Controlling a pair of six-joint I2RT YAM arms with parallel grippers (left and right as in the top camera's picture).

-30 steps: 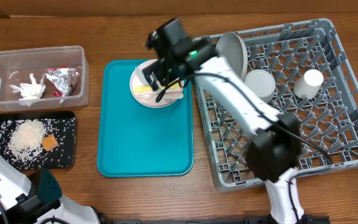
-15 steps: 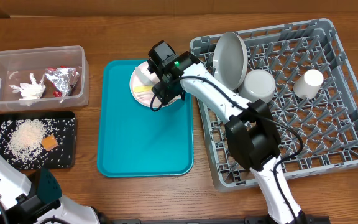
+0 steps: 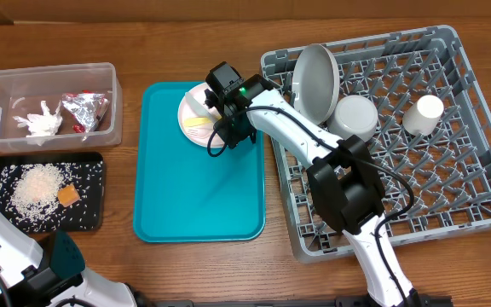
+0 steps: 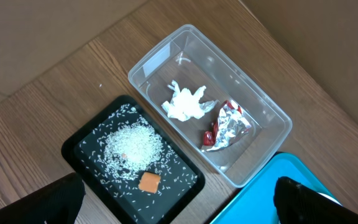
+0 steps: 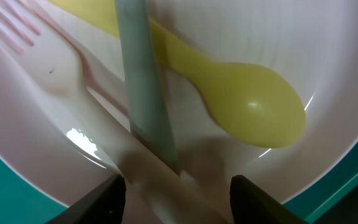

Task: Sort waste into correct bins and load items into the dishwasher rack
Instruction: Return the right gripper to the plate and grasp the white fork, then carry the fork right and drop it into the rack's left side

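R pincer astride utensils on plate; L pincer agape

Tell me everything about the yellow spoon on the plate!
The yellow spoon looks like smooth, glossy plastic: an oval bowl and a slim handle. It lies in the pinkish-white plate, which sits on the teal tray. A pale grey-green utensil crosses over its handle. The right gripper is just beside it; neither finger touches the spoon.

I see bare teal tray floor below the pinkish-white plate, open room to pass. Around my right gripper it's tight: utensil handles crowd the gap between its fingers, and the dishwasher rack wall stands near on the right.
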